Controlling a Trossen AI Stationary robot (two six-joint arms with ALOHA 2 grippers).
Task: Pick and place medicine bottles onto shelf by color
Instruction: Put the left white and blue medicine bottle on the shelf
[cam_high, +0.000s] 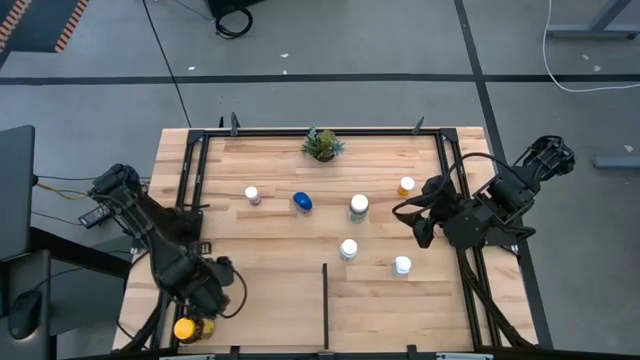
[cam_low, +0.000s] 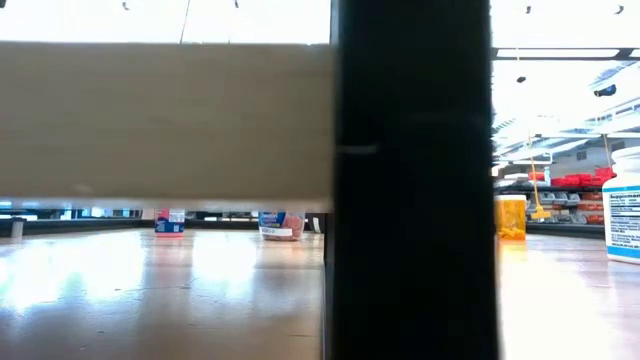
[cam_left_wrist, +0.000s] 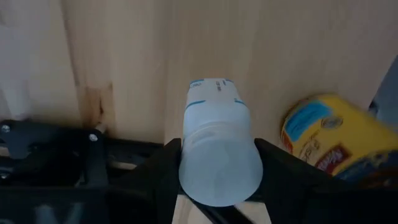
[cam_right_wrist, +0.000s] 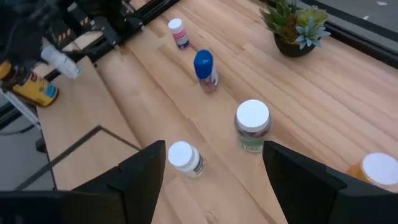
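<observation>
My left gripper (cam_high: 207, 303) is at the table's near left corner, shut on a small white bottle (cam_left_wrist: 216, 146) with a blue-striped label. This bottle also shows in the right wrist view (cam_right_wrist: 62, 62). The amber bottle with a yellow lid (cam_high: 187, 328) stands beside it on the light-wood shelf (cam_high: 270, 310). My right gripper (cam_right_wrist: 214, 186) is open and empty above the table's right side. Below and beyond it stand a white-capped bottle (cam_right_wrist: 185, 157), a wider white-capped one (cam_right_wrist: 252, 124), a blue one (cam_right_wrist: 204, 68), a pinkish one (cam_right_wrist: 178, 31) and an orange one (cam_right_wrist: 376, 169). My left gripper pinches the white bottle between its two fingers (cam_left_wrist: 158, 168), on opposite sides of its rounded near end (cam_left_wrist: 186, 163). The bottle sticks out past the fingertips along the fingers, tilted down toward the wood. I cannot tell whether its far end (cam_left_wrist: 214, 87) touches the plank.
A small potted plant (cam_high: 322, 144) stands at the far edge. A short black divider bar (cam_high: 325, 305) runs to the near edge. Black rails (cam_high: 190, 170) bound the wood. Another white-capped bottle (cam_high: 402, 265) stands near my right gripper (cam_high: 420, 225). A black post (cam_low: 410, 180) blocks the low view's middle.
</observation>
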